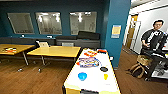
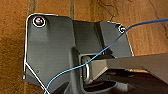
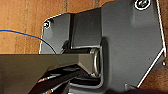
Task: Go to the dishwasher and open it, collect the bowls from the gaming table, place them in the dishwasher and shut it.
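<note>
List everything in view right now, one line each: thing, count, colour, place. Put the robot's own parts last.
gaming table: one, glossy white top with yellow sides, straight ahead in the head view.
blue bowl: one, bright blue, on the near part of the white top.
yellow bowl: one, yellow, beside the blue bowl, apart from it.
game boxes: a few, colourful, flat, further along the top.
dark round object: one, black, behind the yellow bowl.
yellow desks: two, yellow tops, left of the gaming table.
person: one, dark top, at the right.
floor: brown wood.
blue cable: one, across the left wrist plate.
</note>
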